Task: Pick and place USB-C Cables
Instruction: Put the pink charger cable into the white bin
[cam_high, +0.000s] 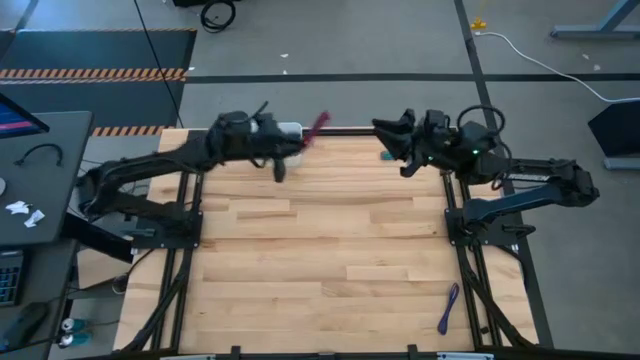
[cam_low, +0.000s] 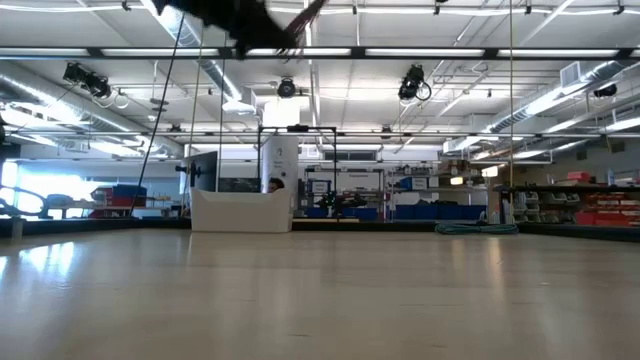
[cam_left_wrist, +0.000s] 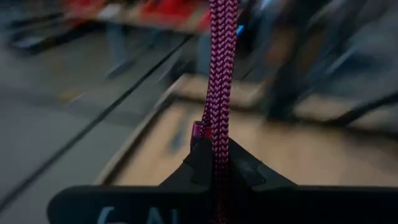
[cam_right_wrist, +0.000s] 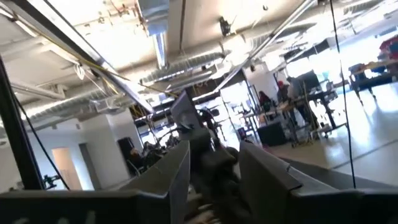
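Observation:
A magenta braided USB-C cable (cam_high: 318, 124) sticks out of my left gripper (cam_high: 304, 140), which is raised over the table's far edge, left of centre, and shut on it. In the left wrist view the cable (cam_left_wrist: 221, 68) runs on past the gripper (cam_left_wrist: 217, 163). The low view shows it high up (cam_low: 312, 12). My right gripper (cam_high: 386, 128) hovers open near the far edge, right of centre, and points up at the ceiling in its wrist view (cam_right_wrist: 214, 165). A purple cable (cam_high: 447, 308) lies flat near the table's near right corner. A small teal piece (cam_high: 385, 155) lies below the right gripper. My left gripper pinches the magenta cable between its two fingers (cam_left_wrist: 249, 171), with the fingers lying along the bundle. The held part (cam_left_wrist: 219, 134) sits next to a magenta plug end (cam_left_wrist: 198, 129). The cable is lifted clear of the table, and its long free part stands out beyond the fingertips.
A white bin (cam_high: 289, 129) stands at the far edge beside the left gripper and shows low in the low view (cam_low: 240, 212). Black frame rails run along the table's left and right sides (cam_high: 455, 230). A desk (cam_high: 30, 160) stands to the left.

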